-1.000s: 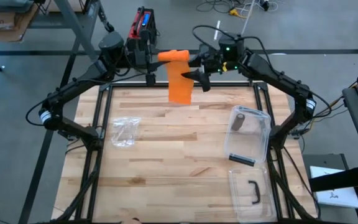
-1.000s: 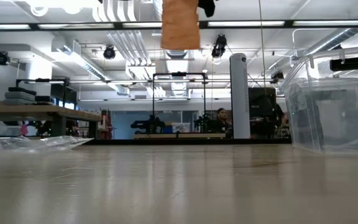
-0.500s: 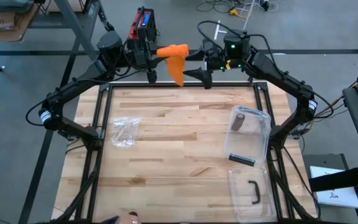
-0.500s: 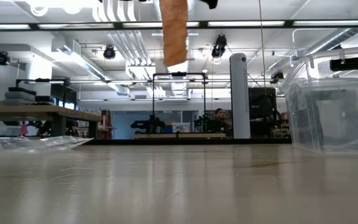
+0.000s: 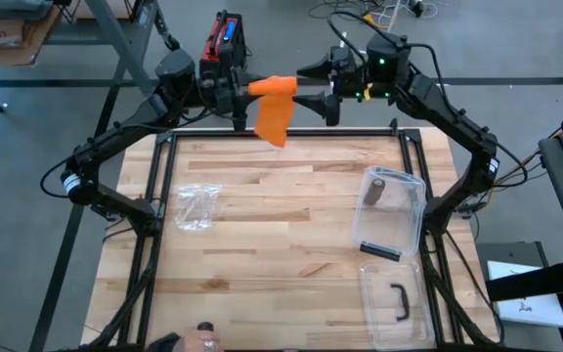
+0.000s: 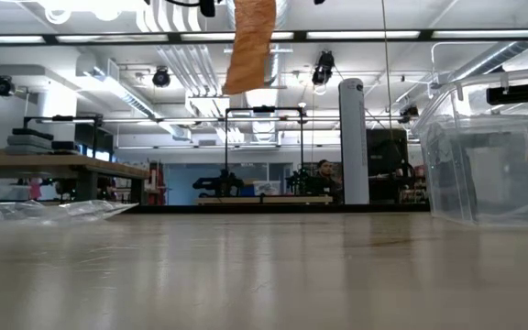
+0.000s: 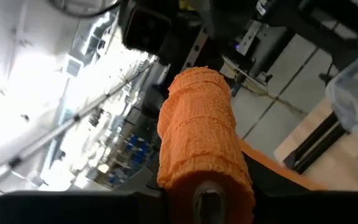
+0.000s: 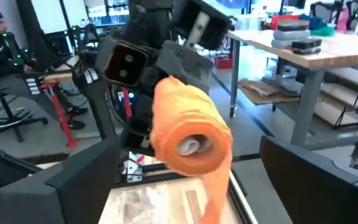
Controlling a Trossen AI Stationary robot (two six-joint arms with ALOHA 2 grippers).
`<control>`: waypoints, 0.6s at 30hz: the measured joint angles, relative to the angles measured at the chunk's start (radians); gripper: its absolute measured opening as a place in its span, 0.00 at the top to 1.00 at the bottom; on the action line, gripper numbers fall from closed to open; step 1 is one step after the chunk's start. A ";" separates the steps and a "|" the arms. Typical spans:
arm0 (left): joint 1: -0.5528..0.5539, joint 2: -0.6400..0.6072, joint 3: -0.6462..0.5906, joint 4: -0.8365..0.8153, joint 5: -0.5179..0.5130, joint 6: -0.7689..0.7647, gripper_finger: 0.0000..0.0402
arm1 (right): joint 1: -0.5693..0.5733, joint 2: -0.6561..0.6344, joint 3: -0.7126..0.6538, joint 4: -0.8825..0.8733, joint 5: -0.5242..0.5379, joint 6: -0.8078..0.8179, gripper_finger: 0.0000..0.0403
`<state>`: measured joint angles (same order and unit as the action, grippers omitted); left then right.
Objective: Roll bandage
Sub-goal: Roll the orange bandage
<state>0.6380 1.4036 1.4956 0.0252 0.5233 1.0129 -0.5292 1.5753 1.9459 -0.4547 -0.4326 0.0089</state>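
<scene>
The orange bandage is mostly wound into a roll (image 5: 274, 87) held level, high above the table's far edge. Its loose tail (image 5: 271, 121) hangs below the roll and shows from the top edge of the low view (image 6: 248, 46). My left gripper (image 5: 244, 90) is shut on the roll's left end. My right gripper (image 5: 317, 86) stands open just right of the roll, one finger (image 8: 67, 180) on either side of the roll's free end (image 8: 191, 146) without touching it. My left gripper pinches the roll's left end (image 7: 205, 186) between its two fingers, which come level from the table's left and lie along the roll. The roll sits level and lifted clear of the table. Its tail (image 8: 215, 193) hangs slack below.
A clear plastic box (image 5: 391, 210) with a dark thing inside stands at the table's right, its lid (image 5: 394, 303) nearer the front edge. A clear plastic bag (image 5: 195, 205) lies at the left. A person's hand (image 5: 201, 338) shows at the front edge.
My right gripper has let go of the bandage's tail, opened wide and gone up and toward the table's far edge, level with the roll. My left gripper has rolled about its own line, turning the roll. The tail has grown shorter and now hangs free, slanting.
</scene>
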 joint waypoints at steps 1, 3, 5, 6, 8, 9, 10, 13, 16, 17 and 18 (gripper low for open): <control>0.000 0.000 0.000 0.000 0.001 0.036 0.78 | -0.001 0.007 0.003 0.004 0.000 0.016 0.05; -0.001 0.005 0.000 0.000 0.016 0.125 0.78 | -0.002 0.022 0.009 0.030 -0.002 0.052 0.03; -0.005 0.009 0.000 -0.003 0.019 0.201 0.78 | -0.001 0.040 0.011 0.054 -0.004 0.085 0.03; -0.006 0.010 0.000 -0.008 0.020 0.227 0.78 | -0.001 0.054 0.011 0.067 -0.007 0.097 0.03; -0.011 0.011 0.000 -0.018 0.020 0.271 0.78 | -0.001 0.076 0.011 0.088 -0.012 0.104 0.03; -0.012 0.011 0.000 -0.033 0.022 0.288 0.78 | -0.001 0.086 0.010 0.096 -0.013 0.104 0.03; -0.014 0.011 0.000 -0.044 0.021 0.297 0.78 | -0.001 0.093 0.010 0.111 -0.014 0.103 0.03; -0.014 0.011 0.000 -0.060 0.021 0.285 0.78 | -0.001 0.101 0.011 0.149 -0.013 0.081 0.03; -0.014 0.010 0.000 -0.062 0.020 0.274 0.78 | -0.001 0.109 0.011 0.154 -0.012 0.065 0.03; -0.014 0.009 0.000 -0.065 0.017 0.258 0.79 | 0.000 0.111 0.009 0.153 -0.012 0.057 0.03; -0.013 0.009 0.002 -0.070 0.017 0.235 0.79 | 0.002 0.111 0.007 0.153 -0.012 0.053 0.03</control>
<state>0.6248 1.4128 1.4974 -0.0447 0.5406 1.2477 -0.5274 1.6867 1.9533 -0.3014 -0.4444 0.0621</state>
